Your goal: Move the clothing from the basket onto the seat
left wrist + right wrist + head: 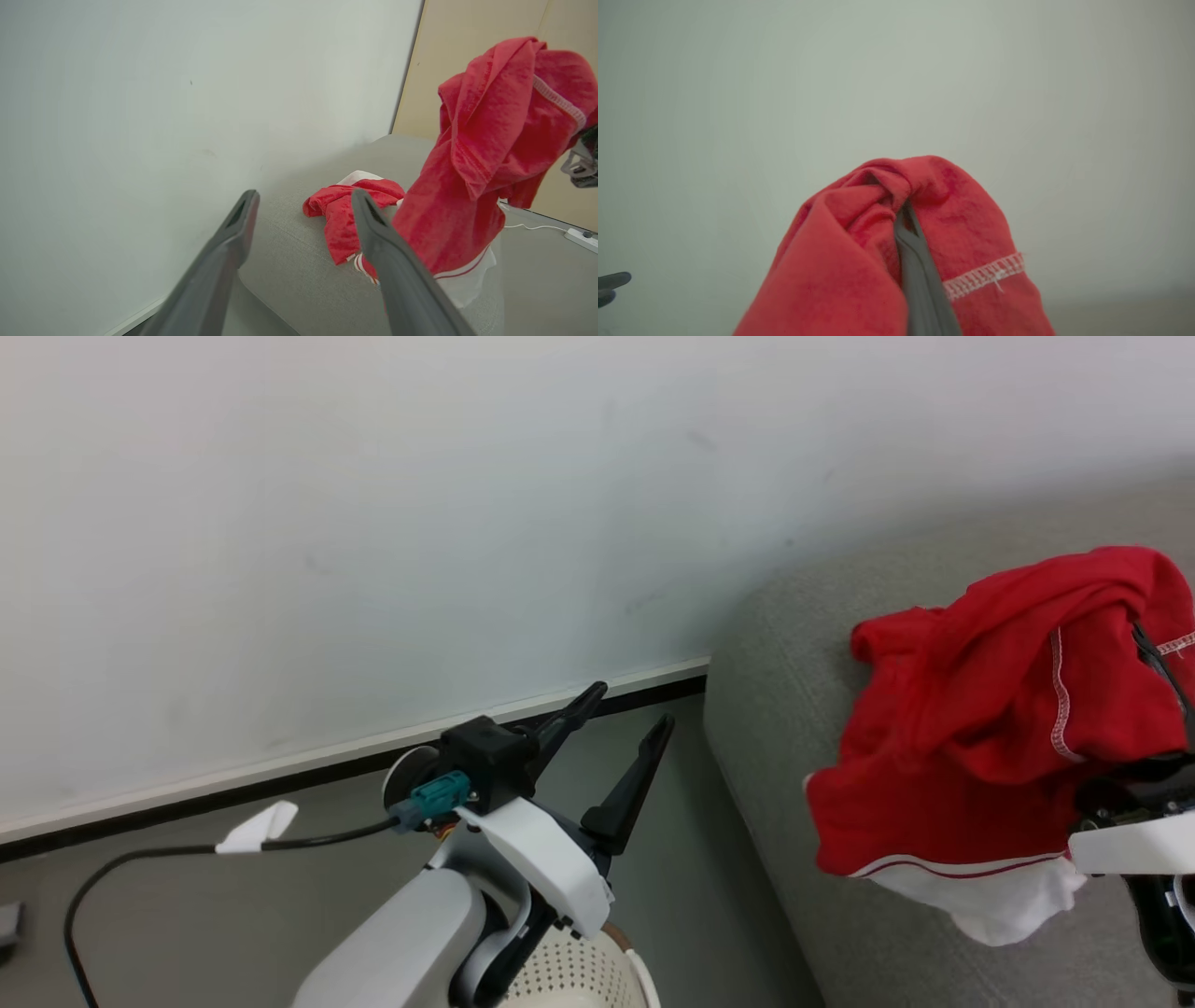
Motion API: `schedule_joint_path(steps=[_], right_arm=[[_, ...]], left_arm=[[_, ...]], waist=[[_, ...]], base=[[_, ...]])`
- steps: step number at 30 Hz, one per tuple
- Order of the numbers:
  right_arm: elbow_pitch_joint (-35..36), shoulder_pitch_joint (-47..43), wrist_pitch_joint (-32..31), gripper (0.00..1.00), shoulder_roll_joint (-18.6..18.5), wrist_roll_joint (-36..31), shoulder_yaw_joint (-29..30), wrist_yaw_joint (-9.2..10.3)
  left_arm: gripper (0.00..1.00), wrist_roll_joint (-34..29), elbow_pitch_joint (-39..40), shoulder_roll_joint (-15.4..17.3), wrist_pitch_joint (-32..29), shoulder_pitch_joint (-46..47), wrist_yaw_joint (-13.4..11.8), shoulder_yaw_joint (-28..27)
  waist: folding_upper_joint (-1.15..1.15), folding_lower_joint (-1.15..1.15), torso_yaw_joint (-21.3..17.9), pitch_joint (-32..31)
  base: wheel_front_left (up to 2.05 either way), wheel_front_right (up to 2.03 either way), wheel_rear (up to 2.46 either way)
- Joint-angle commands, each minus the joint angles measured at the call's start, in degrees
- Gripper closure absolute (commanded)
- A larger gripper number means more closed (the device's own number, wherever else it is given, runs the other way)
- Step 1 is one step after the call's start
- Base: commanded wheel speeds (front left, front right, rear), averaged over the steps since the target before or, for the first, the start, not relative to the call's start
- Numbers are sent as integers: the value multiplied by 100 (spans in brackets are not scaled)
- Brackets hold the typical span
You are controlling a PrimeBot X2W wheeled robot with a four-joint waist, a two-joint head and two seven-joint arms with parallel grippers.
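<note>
Over the rounded edge of the seat (pixel 766 784), the right gripper (pixel 901 207) pinches the clothing (pixel 971 709) tight; let go here, it may slide floorward. The left gripper (pixel 627 707) gapes empty, seemingly clear.

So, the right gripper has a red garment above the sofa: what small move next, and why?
Probably lower the right gripper a little and open it: it is shut on the red garment, which hangs over the seat, near a second garment lying there.
</note>
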State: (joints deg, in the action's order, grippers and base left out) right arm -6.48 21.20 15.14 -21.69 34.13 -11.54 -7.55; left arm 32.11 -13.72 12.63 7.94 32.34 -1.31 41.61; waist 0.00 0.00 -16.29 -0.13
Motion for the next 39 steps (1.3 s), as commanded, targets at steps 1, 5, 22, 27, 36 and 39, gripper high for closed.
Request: schedule_joint_path(steps=[1,5,22,27,36,39], right_arm=[[65,-118,-2,100,-55,-109,57,13],[358,-306,-2,100,35,-228,182,13],[893,-680,-2,100,228,-10,585,13],[737,-416,-2,100,62,79,694,13],[-58,616,-1,100,-460,34,753,13],[-378,1053,-2,100,-677,60,817,13]], left_arm=[[0,-66,-18,30,15,3,0,24],[0,-139,-56,90,82,-34,18,67],[0,-157,-217,-22,206,14,89,278],[0,-163,-177,-12,191,103,64,279],[0,-233,-91,55,33,384,74,327],[0,-297,-5,108,-53,516,40,329]], waist=[[0,0,-254,71],[0,0,-604,141],[0,0,-1277,441],[0,0,-1121,668],[0,0,-603,1297],[0,0,-412,1601]], base=[[0,0,0],[0,0,0],[0,0,0],[0,0,0],[0,0,0],[0,0,0]])
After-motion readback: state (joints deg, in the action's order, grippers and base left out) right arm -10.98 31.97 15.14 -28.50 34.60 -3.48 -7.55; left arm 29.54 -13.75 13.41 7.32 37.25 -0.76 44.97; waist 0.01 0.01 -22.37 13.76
